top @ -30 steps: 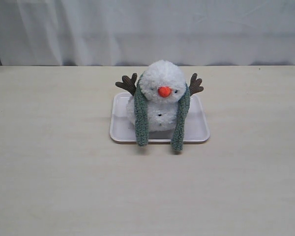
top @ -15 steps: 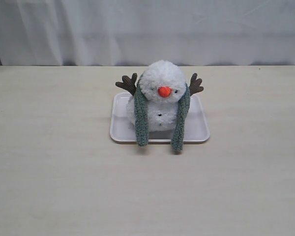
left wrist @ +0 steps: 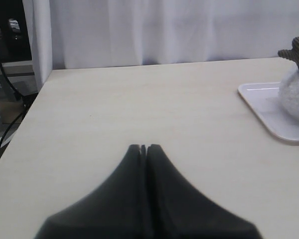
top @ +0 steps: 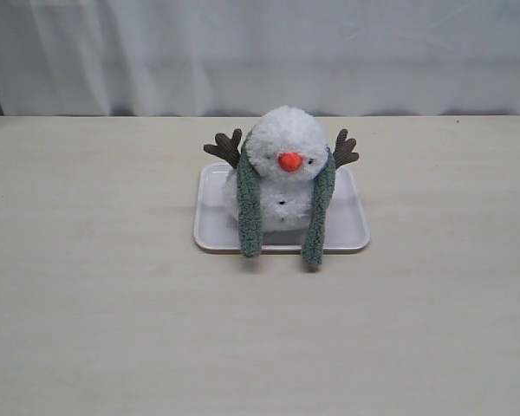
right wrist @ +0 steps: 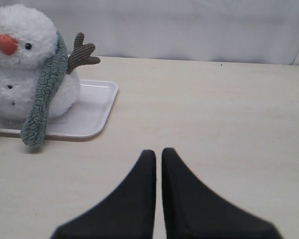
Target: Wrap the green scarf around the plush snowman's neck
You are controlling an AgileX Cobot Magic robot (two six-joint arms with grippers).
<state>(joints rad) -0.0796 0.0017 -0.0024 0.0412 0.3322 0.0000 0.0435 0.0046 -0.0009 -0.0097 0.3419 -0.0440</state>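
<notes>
The plush snowman (top: pixel 285 173) sits upright on a white tray (top: pixel 347 232), orange nose facing the exterior camera, brown twig arms spread. The green scarf (top: pixel 248 208) is draped behind its neck, with both ends hanging down the front past the tray's front edge. Neither gripper appears in the exterior view. My left gripper (left wrist: pixel 143 148) is shut with nothing in it, over bare table well left of the tray (left wrist: pixel 269 117). My right gripper (right wrist: pixel 158 152) is shut and empty, to the right of the snowman (right wrist: pixel 25 64) and the scarf (right wrist: pixel 42 102).
The pale wooden table (top: pixel 113 286) spreads around the tray. A white curtain (top: pixel 260 52) hangs behind it. In the left wrist view the table's left edge (left wrist: pixel 27 107) shows, with cables and dark equipment beyond.
</notes>
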